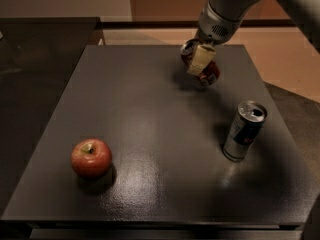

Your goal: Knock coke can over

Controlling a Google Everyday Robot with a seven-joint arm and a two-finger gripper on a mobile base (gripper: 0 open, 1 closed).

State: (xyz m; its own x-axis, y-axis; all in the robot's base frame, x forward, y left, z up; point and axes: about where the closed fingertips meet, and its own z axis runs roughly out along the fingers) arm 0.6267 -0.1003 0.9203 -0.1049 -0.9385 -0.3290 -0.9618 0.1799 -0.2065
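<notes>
The coke can (210, 74), short and red with a silver top, is at the far middle-right of the dark table (150, 104). It leans, with its silver top toward the back left and its base toward the front right. My gripper (198, 64) comes down from the upper right and is right against the can, with a cream-coloured part covering the can's middle. The arm hides the can's far side.
A taller silver-and-blue can (244, 131) stands upright at the right, in front of the coke can. A red apple (91, 157) lies at the front left. The table's far edge runs just behind the gripper.
</notes>
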